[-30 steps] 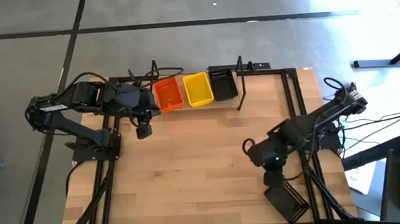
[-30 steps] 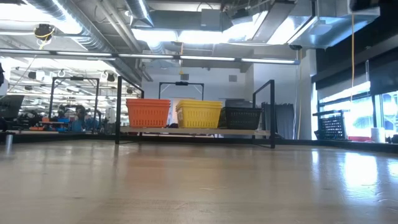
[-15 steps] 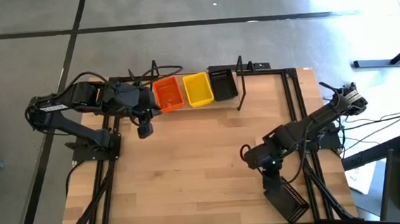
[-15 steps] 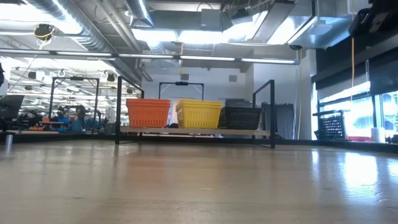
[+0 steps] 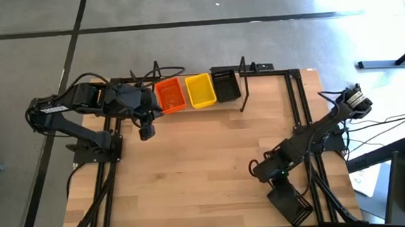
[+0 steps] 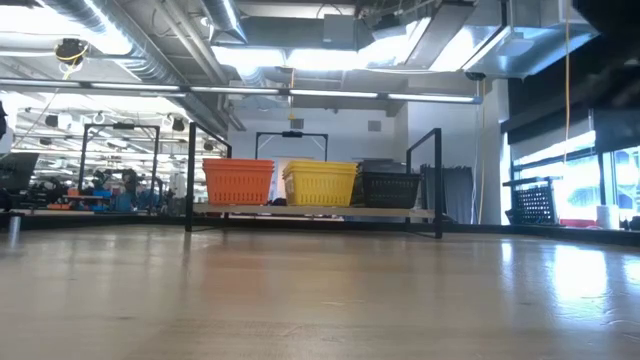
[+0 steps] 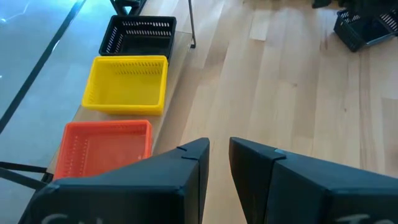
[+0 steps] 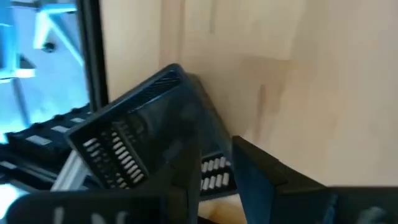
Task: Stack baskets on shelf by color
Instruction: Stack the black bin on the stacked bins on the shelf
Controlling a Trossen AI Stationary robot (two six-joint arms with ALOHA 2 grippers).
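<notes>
The right tool hides part of the loose black basket.

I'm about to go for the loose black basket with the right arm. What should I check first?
1. Right end effector lined up with the loose black basket: ok, right beside it at the table's near right corner.
2. Secure grip on it: not yet, the right gripper is still above it.
3. Basket lying flat: ok, the right wrist view shows it flat on the table, only turned at an angle.
4. Black basket on the shelf free to take it: ok, open on top at the right end of the shelf.
5. Left end effector out of the path: ok, parked by the orange basket.
</notes>
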